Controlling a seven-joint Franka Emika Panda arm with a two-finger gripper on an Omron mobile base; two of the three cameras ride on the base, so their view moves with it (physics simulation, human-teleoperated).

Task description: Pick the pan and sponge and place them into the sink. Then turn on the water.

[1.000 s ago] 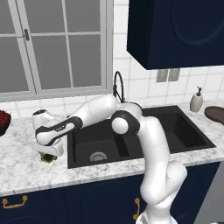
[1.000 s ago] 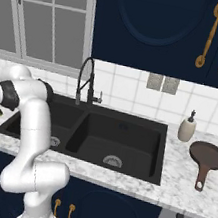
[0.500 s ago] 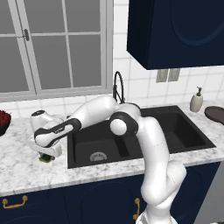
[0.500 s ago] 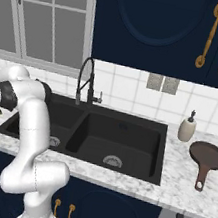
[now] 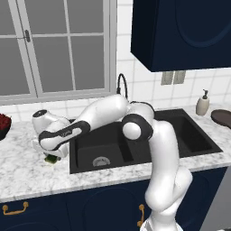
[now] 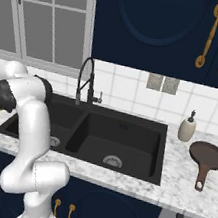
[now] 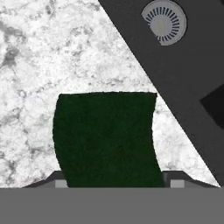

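The sponge (image 7: 107, 138) is held dark green side up slightly above the marble counter just left of the sink (image 5: 90, 151); its yellow-green edge peeks out under the hand (image 5: 53, 159). My gripper (image 7: 113, 183) reaches straight down over it, and the two fingertips press its left and right sides, so it is shut on the sponge. The same hand sits low at the sink's left rim (image 5: 51, 154). The pan (image 6: 207, 156), round and dark with its handle pointing forward, rests on the counter right of the sink (image 6: 126, 139). No water runs from the black faucet (image 6: 86, 79).
A soap bottle (image 6: 187, 127) stands behind the pan near the tiled wall. A bowl of red fruit (image 5: 3, 124) sits at the far left of the counter. The left basin's silver drain (image 7: 164, 22) lies close beside the sponge.
The fingers have closed in from wide open onto the sponge's sides. The arm and sponge have moved up slightly.
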